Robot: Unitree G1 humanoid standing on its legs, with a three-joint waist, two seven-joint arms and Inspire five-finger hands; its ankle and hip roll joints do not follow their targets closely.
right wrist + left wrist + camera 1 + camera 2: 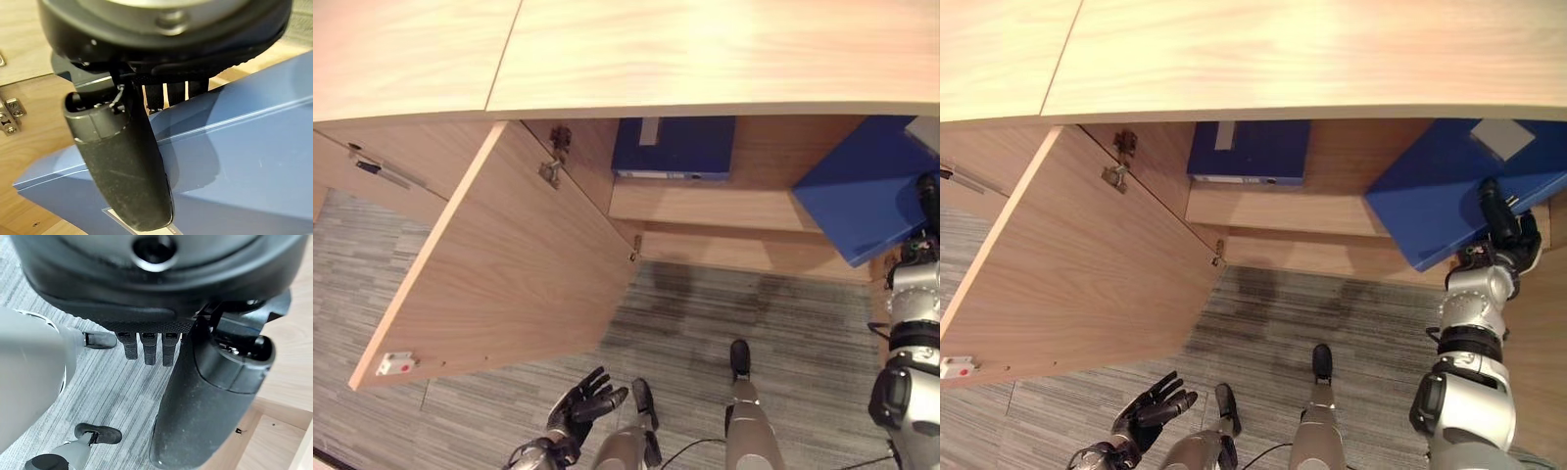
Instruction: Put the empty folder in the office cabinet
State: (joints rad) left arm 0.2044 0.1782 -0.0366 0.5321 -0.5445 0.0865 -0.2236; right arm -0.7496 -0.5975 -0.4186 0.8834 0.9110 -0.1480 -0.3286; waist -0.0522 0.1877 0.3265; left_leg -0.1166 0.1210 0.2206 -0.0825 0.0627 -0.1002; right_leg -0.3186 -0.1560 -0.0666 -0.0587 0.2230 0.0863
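Right eye view: a blue folder [1440,196] is held tilted at the open front of the office cabinet [1332,59], partly inside its right side, pinched by the right hand [1506,227]. In the right wrist view the thumb [124,161] is seen lying across the folder's blue face, with the fingers behind its edge. A second blue folder [674,147] is seen on the shelf [700,206] deeper inside. The cabinet door [509,264] is swung open to the left. The left hand [582,403] is held low over the grey carpet [744,313], fingers spread and empty.
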